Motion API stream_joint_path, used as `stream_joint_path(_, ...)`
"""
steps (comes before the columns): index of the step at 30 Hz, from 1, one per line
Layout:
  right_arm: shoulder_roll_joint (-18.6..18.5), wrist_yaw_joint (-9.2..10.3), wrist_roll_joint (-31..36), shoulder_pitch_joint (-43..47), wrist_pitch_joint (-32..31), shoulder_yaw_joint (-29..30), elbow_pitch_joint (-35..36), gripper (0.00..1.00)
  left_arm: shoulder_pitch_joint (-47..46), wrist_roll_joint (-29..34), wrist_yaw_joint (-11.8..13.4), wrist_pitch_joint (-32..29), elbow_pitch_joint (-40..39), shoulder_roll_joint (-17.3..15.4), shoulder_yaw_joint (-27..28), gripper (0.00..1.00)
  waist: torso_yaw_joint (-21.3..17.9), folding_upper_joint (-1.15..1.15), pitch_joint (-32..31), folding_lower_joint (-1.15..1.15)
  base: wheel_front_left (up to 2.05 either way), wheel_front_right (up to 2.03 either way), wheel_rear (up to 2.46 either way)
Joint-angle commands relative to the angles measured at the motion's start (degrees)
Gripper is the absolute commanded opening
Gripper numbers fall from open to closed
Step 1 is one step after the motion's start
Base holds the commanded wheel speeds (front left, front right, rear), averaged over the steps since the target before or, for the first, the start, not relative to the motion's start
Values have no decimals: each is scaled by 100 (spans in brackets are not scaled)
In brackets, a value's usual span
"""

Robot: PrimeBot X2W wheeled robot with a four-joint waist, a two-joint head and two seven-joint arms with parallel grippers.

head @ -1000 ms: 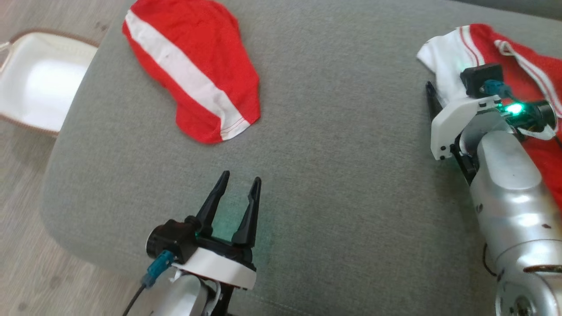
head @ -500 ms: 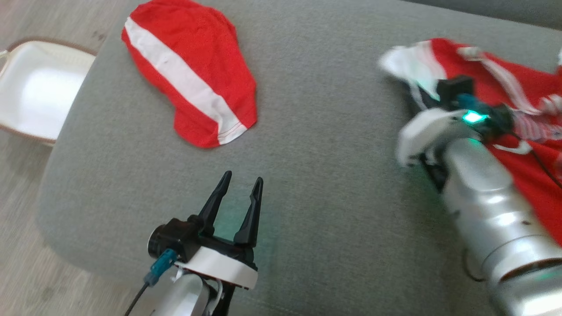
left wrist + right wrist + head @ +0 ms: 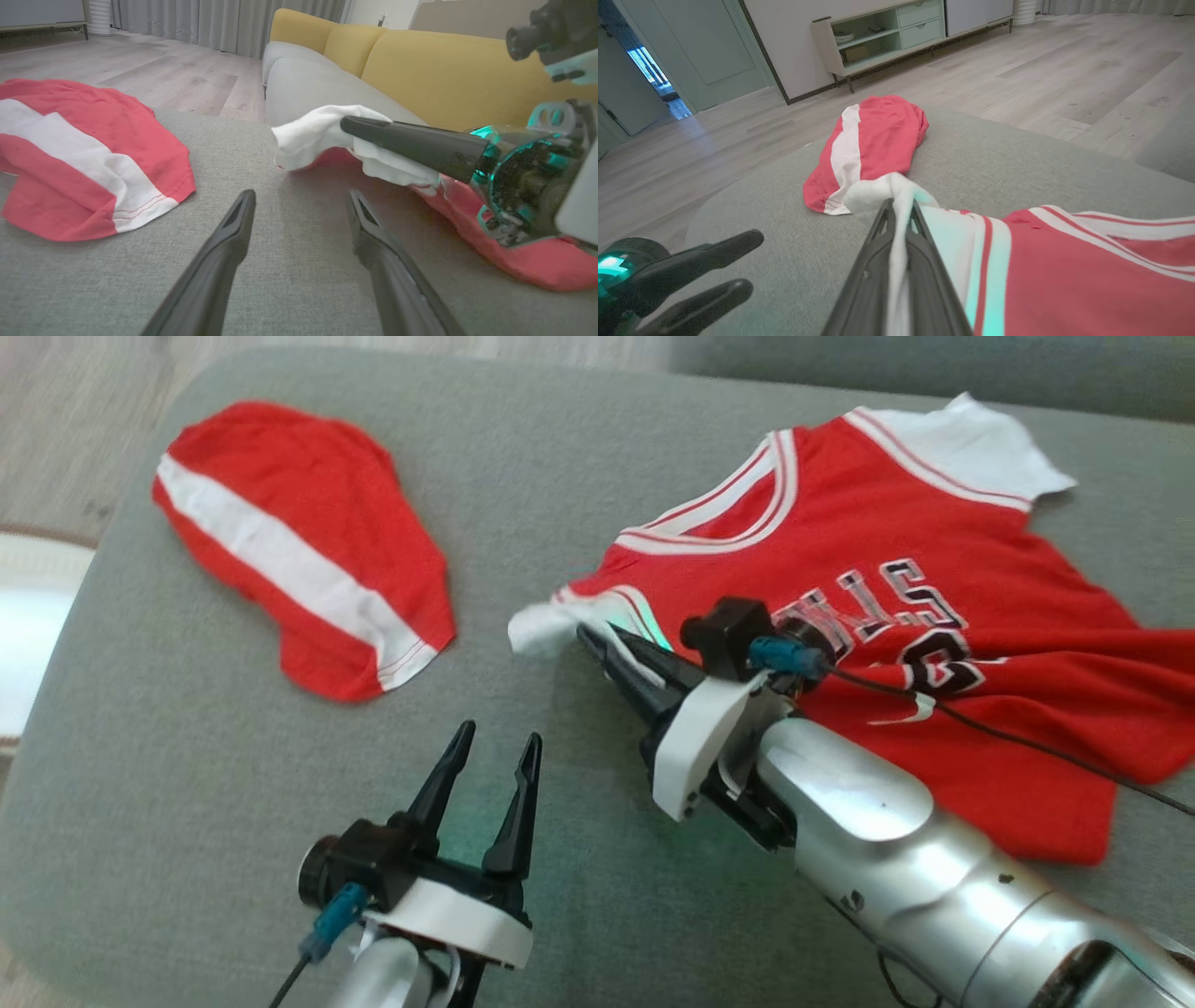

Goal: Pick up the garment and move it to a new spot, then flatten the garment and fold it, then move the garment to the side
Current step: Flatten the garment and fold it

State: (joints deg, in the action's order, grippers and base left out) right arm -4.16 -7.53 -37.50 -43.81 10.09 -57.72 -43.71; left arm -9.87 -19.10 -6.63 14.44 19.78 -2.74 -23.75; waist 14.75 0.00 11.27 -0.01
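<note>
right gripper (image 3: 590, 637) clamped on sleeve (image 3: 541, 630) of jersey (image 3: 840, 532), left gripper (image 3: 497, 743) spread empty, print (image 3: 896, 602) partly behind arm (image 3: 868, 812)

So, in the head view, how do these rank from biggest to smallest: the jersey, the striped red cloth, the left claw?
1. jersey
2. striped red cloth
3. left gripper, smallest though probably nearest the camera

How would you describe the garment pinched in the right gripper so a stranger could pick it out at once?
On the wide grey fabric cushion, look at the right half, where a red basketball jersey lies spread. The right gripper is shut on its white sleeve. Unlike the red cloth with one broad white stripe to the left, it has a striped V-neck and printed lettering.
</note>
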Motion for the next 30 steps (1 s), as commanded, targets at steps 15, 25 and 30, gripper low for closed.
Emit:
stream_joint_path(15, -692, 4, 41, -142, 476, 1376, -1128, 100, 235, 41, -10, 56, -214, -14, 446, 100, -645, 0, -583, 1, 0, 0, 0)
stream_joint_path(25, -809, 4, 1580, 1604, 489, 4800, 507, 100, 432, 80, 46, 56, -365, -14, 593, 100, -1037, 0, -704, 1, 0, 0, 0)
stream_joint_path(30, -29, 4, 2622, 2804, 490, 5854, 1473, 100, 460, 131, 28, 56, -370, -14, 633, 100, -1215, 0, -763, 1, 0, 0, 0)
